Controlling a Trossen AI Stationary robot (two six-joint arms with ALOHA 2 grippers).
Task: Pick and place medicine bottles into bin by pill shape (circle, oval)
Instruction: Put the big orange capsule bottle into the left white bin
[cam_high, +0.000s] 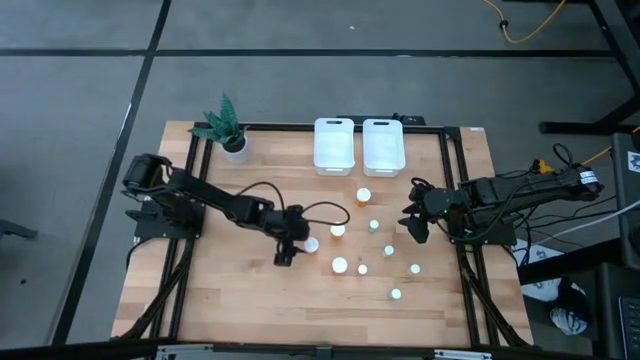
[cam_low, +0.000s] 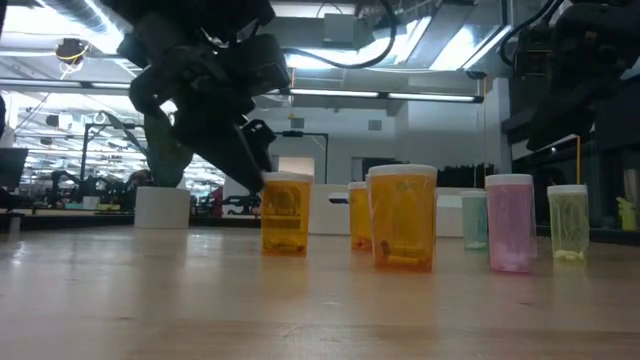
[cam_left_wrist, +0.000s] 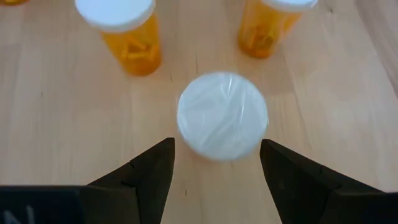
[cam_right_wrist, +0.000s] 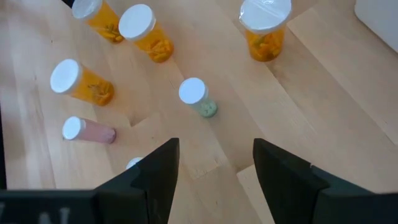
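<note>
— Orange bottle (cam_low: 403, 218) with a white cap stands closest to us in the low view, right on the table (cam_low: 200, 300). What do we see next to it?

— We see another orange one (cam_low: 285, 213) to its left, and a third (cam_low: 358, 214) peeks out from behind. To the right stand a pink bottle (cam_low: 510, 223) and a pale green one (cam_low: 568, 223).

— Where is our left gripper (cam_high: 286, 250)?

— It hangs low near the middle of the table. From its wrist we look down on a white cap (cam_left_wrist: 222, 116), just ahead of our two dark fingers (cam_left_wrist: 143, 180). The fingers stand wide apart and they hold nothing. They do not touch the bottle.

— And our right gripper (cam_high: 415, 228)?

— It waits over the right side of the table. Its fingers (cam_right_wrist: 152, 177) are apart too, and empty. Past them we see a small green bottle (cam_right_wrist: 196, 96) and four orange ones, all upright.

— Where are the bins?

— Two white bins (cam_high: 334, 145) sit side by side at the far edge. From above we see no bottles in them. All the bottles are out on the wood, spread between our two grippers. One orange bottle (cam_high: 364, 195) is just in front of the bins.

— What else is up there?

— We see a green plant (cam_high: 230, 128) in a white pot, at the far left corner.
</note>
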